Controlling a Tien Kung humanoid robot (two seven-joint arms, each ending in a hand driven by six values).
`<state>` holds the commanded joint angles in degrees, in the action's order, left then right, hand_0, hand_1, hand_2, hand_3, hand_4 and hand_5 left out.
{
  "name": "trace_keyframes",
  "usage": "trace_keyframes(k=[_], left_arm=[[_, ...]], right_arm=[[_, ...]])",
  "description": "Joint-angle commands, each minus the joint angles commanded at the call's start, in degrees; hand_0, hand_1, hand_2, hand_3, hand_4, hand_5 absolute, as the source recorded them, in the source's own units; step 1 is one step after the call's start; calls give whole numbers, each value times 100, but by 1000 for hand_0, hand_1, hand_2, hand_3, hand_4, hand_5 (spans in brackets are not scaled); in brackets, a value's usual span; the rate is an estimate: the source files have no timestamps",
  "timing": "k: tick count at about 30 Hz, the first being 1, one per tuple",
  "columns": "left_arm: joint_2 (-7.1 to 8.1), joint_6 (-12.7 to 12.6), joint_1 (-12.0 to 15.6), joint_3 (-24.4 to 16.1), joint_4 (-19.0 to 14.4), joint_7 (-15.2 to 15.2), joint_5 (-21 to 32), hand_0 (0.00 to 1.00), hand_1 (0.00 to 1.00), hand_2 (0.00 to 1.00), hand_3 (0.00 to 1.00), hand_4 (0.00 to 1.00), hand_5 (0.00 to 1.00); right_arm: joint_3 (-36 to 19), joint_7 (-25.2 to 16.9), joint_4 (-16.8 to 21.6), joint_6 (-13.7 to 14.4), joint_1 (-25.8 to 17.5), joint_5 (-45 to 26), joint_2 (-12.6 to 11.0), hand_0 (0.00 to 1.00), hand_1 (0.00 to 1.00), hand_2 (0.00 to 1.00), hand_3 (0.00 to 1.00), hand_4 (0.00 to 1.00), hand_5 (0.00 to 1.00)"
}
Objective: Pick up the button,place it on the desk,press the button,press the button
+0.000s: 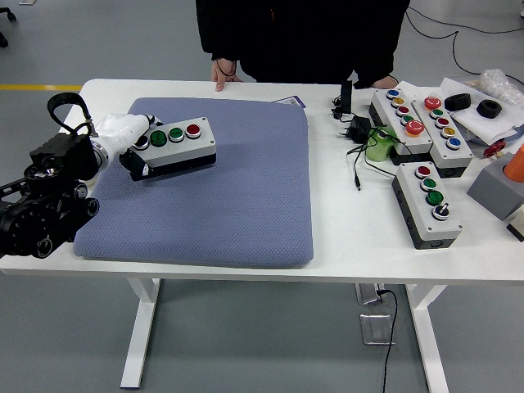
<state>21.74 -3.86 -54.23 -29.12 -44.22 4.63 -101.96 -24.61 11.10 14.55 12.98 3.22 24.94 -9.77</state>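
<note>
- Head view, the working hand: your left hand, white-gloved on the black arm, comes in from the left edge and is wrapped round the left end of the button box; the fingers are closed on that end, though you cannot see how far they reach beneath it.
- Head view, the task's thing: the button box sits over the far-left part of the blue mat, tilted a little, its right end further from you; whether it is lifted clear or touching the mat you cannot tell; its grey lid carries two green buttons and a red button, over a black base.
- Head view, handling: judge it a rigid plastic shell, moderately light, with smooth sides that may slide in a glove; held by one end it will want to droop at the free end, so take it across the short sides near the middle, palm clear of the button caps; it is not fragile, but set it down flat before you press.
- Head view, the rest: your right hand is not in view; a person stands at the far side with one hand resting on the white table; more button boxes and cables lie at the right, well apart from yours.
</note>
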Motion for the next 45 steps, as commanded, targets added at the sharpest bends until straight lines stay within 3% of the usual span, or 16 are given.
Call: trace_keyframes(k=[8, 13, 23, 31, 32, 37, 38, 43, 44, 45], left_arm=[[261, 674, -80, 68, -132, -1035, 291, 217, 206, 244, 327, 368, 2], [382, 797, -4, 177, -418, -1466, 663, 217, 211, 247, 321, 372, 2], [386, 923, 35, 230, -661, -1550, 791, 238, 223, 253, 323, 398, 2], [366, 930, 24, 417, -734, -1537, 490, 247, 229, 256, 326, 401, 2], [360, 946, 20, 427, -731, -1529, 408, 334, 316, 326, 362, 458, 2], [319, 1041, 23, 414, -696, -1484, 146, 334, 316, 326, 362, 458, 2], [314, 1045, 23, 405, -691, -1477, 127, 519, 512, 513, 642, 652, 2], [314, 1084, 25, 339, -668, -1419, 52, 519, 512, 513, 642, 652, 2], [312, 1100, 33, 329, -662, -1380, 33, 537, 677, 695, 861, 998, 289], [305, 1158, 43, 321, -656, -1327, -6, 537, 677, 695, 861, 998, 289]], right_arm=[[-4, 0, -6, -4, 22, 10, -6, 800, 772, 777, 628, 254, 204], [0, -5, -16, -8, 26, 2, 0, 799, 771, 776, 628, 254, 204], [63, -10, -29, -5, 35, -29, 3, 798, 771, 776, 627, 252, 201], [88, -9, -32, 1, 43, -49, 5, 798, 771, 776, 627, 251, 199], [84, -9, -28, 4, 41, -47, 4, 798, 769, 776, 626, 250, 198], [121, -16, -14, 25, 32, -62, -3, 798, 769, 776, 626, 250, 198], [122, -18, -14, 26, 31, -65, -3, 798, 769, 776, 624, 246, 193], [144, -27, -12, 30, 20, -86, -5, 798, 769, 776, 624, 246, 193], [165, -31, -7, 33, 16, -99, -10, 798, 768, 775, 623, 245, 191], [200, -34, -3, 33, 14, -119, -15, 798, 768, 775, 623, 245, 191]])
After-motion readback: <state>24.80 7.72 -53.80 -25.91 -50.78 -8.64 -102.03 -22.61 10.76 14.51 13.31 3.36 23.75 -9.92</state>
